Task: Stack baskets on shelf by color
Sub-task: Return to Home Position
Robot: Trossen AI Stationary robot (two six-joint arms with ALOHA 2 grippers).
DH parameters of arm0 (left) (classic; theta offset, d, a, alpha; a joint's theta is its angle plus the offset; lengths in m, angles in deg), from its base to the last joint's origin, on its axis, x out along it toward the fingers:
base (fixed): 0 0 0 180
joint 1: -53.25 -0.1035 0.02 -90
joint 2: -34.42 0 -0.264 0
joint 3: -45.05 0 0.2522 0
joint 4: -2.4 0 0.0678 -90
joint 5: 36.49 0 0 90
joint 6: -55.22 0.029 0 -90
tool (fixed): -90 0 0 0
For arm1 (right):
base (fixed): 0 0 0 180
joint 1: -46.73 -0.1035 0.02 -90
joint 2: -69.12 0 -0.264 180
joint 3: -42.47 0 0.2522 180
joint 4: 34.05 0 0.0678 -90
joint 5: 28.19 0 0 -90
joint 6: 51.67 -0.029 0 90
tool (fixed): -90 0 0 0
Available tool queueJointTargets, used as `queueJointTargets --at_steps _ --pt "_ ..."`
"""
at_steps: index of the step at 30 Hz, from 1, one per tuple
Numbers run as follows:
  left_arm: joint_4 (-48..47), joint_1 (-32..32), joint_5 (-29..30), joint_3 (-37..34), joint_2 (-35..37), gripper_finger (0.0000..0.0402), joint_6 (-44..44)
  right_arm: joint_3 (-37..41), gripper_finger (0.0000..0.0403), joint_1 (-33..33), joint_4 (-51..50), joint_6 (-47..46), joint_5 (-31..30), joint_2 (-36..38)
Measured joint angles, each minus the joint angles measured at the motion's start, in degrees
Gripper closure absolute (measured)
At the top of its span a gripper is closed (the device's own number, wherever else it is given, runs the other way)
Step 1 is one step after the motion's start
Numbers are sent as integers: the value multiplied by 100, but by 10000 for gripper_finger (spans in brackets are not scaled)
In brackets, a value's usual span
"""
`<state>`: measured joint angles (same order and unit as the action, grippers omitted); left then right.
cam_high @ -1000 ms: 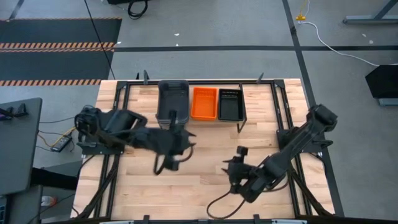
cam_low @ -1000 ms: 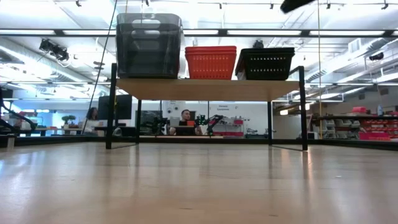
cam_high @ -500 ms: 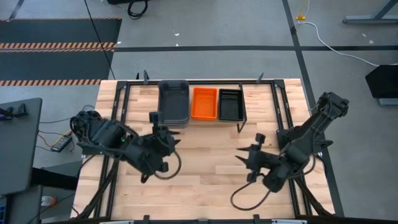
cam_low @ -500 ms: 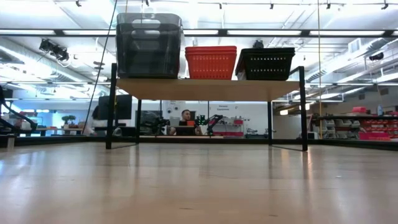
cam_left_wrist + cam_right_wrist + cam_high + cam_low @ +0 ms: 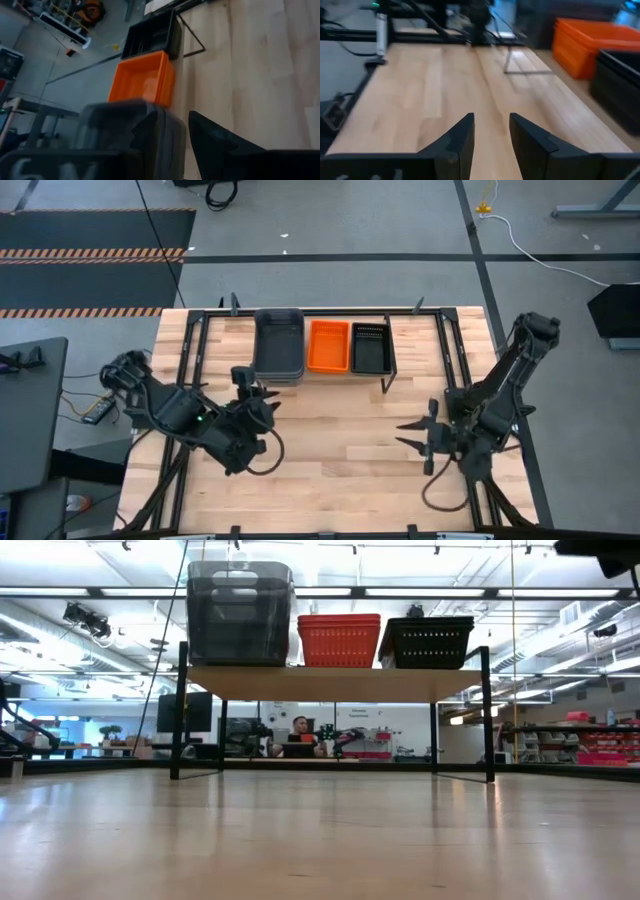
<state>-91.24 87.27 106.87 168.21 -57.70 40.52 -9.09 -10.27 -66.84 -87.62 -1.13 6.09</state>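
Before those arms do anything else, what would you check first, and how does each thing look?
1. Sorted by colour on the shelf: grey stack, orange stack and black stack stand side by side. Ok.
2. Three baskets in every stack: cannot tell.
3. Left tool open, empty, apart from the shelf: ok.
4. Right tool open, empty, over the table: ok.
5. No basket left on the table: ok.

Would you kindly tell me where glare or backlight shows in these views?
Low view: bright ceiling strips backlight the baskets on the shelf, and the table shines. Left wrist view: a pale glare patch on the orange basket. High view: even light.
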Motion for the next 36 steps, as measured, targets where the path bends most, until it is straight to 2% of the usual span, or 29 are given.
queueJointTargets --at_steps 7,12,16,19,23,30,36 --pt "1945 23 -35 -2733 1853 286 57 404 273 28 2412 2433 244 389" --pt "3664 200 -330 -4366 3253 286 331 404 273 323 3429 3846 307 659" --pt "4929 359 -639 -5241 4014 286 889 404 273 743 3713 4575 938 956" --pt "5406 444 -669 -5647 4413 286 1125 404 273 1121 3551 4659 1505 1232" --pt "5482 450 -671 -5986 4781 286 1107 404 277 1564 3083 4584 2000 1632" --pt "5919 448 -709 -6860 5334 286 1272 404 297 2186 1751 3763 2491 2204" --pt "7086 443 -1015 -7845 6113 286 1876 762 318 2422 1678 3596 2703 2430"
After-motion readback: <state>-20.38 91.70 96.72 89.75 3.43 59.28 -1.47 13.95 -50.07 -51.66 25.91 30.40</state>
